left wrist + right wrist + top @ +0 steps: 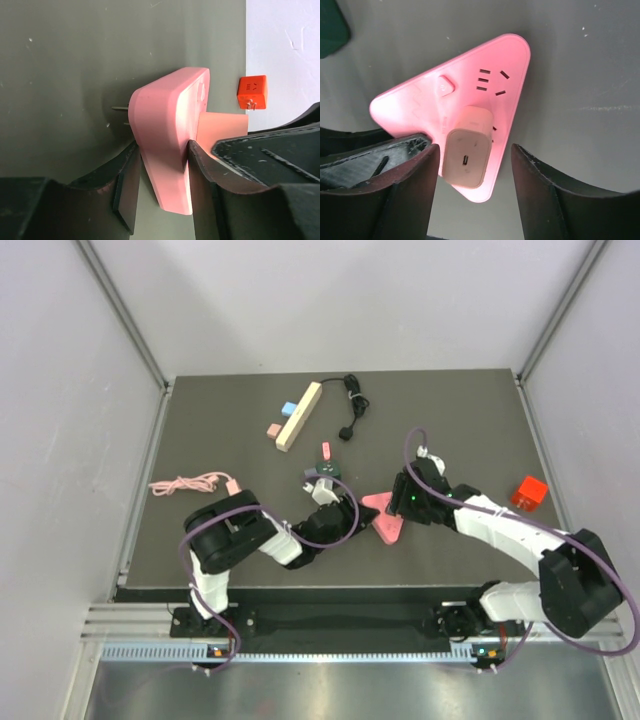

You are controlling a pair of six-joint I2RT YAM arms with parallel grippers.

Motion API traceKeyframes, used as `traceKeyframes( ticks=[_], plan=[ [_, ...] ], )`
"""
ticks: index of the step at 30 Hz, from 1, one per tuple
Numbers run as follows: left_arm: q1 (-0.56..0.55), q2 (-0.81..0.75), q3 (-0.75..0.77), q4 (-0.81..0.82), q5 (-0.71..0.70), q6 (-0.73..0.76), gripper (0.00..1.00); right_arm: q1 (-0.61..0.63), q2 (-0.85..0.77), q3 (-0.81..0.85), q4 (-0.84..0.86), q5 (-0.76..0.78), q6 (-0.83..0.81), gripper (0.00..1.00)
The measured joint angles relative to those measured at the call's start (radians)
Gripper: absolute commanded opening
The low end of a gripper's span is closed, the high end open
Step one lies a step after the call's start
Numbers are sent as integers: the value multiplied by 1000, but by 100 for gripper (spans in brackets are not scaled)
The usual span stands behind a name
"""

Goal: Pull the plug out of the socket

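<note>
Nearest the bases, the left end effector (162, 155) is clamping the pink socket (167, 120) at one corner, one finger on its front face and one on its back. It is probably bracing the body so that it is not dragged along when the plug goes. The pale plug (467, 152) is sitting fully seated in the socket's face, next to a set of slots with nothing in them. The right end effector (475, 147) is reaching in from the other side with its fingers apart. They are straddling the plug without gripping it, which looks like lining up for the pull. Farther across the tabletop (460, 430), an orange cube (528, 492), a pink cable (190, 483), a wooden bar (299, 415) and a black cable (352, 405) are lying well apart from the work.
</note>
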Motion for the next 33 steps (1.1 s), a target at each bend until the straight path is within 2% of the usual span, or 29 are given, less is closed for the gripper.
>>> traceKeyframes(
  ticks=[14, 18, 28, 31, 33],
  plan=[
    [-24, -3, 23, -60, -58, -51, 0, 8, 86, 48, -3, 43, 4, 57],
    [-26, -8, 23, -71, -63, -61, 0, 8, 100, 75, -6, 64, 0, 49],
    [-29, -13, 24, -89, -70, -77, 0, 8, 109, 86, -9, 81, 0, 43],
    [-30, -15, 27, -97, -73, -80, 0, 8, 112, 86, -10, 80, 0, 36],
    [-31, -15, 27, -100, -75, -85, 0, 8, 112, 85, -12, 82, 1, 34]
  ],
)
